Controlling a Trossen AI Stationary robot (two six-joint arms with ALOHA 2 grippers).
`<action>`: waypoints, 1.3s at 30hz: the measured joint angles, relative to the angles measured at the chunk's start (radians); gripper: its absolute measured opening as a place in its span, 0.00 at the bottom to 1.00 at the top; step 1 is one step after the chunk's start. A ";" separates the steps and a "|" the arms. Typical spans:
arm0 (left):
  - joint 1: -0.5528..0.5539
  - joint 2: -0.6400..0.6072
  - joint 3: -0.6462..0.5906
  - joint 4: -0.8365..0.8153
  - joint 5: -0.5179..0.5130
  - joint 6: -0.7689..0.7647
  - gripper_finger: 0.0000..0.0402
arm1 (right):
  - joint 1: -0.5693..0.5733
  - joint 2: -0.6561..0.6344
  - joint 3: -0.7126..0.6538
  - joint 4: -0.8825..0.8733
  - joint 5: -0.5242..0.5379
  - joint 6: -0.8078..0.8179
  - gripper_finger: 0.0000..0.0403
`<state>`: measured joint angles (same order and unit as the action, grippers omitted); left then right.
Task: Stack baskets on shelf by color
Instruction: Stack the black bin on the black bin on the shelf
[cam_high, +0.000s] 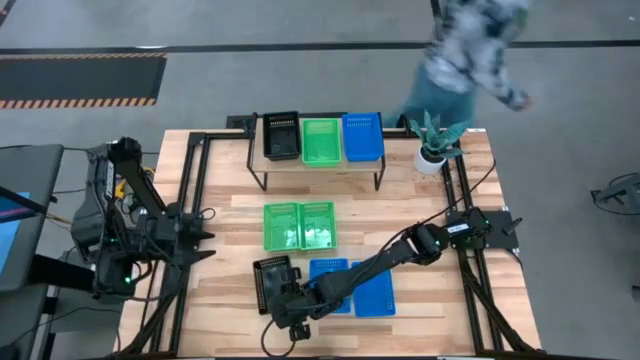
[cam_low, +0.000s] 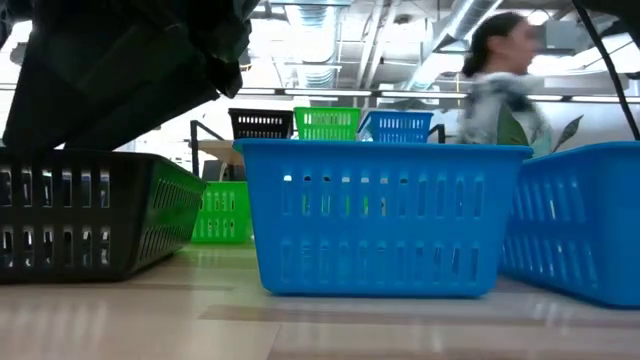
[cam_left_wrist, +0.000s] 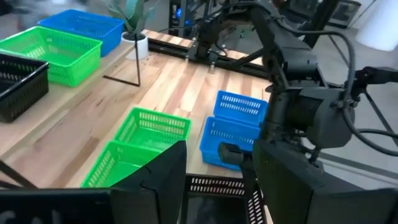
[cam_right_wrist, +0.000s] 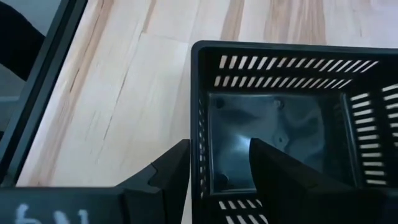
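The right gripper (cam_right_wrist: 214, 163) was set open astride the wall of a black perforated plastic basket (cam_high: 272, 281) at the table's near edge — not yet clamped, presumably for lifting towards the wooden shelf (cam_high: 320, 162).

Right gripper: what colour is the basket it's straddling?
Black. The right gripper has a finger either side of the black basket's wall; right wrist view shows it best.

Small potted plant (cam_high: 432, 140) in a white pot at a far table (cam_high: 220, 215) corner — person (cam_high: 470, 45) walking just behind it.
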<state>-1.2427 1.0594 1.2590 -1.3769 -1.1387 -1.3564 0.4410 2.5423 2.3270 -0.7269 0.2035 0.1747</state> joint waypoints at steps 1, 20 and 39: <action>0.000 0.000 -0.004 -0.008 0.000 -0.016 0.43 | -0.001 0.000 0.000 0.000 0.000 0.000 0.46; 0.001 0.000 -0.005 -0.010 -0.021 -0.038 0.43 | 0.002 -0.001 -0.044 0.044 -0.001 0.000 0.47; 0.001 0.000 -0.005 -0.009 -0.031 -0.040 0.43 | -0.024 -0.002 -0.067 0.006 -0.018 -0.046 0.04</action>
<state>-1.2418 1.0595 1.2541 -1.3863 -1.1697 -1.3964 0.4168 2.5408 2.2603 -0.7206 0.1852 0.1292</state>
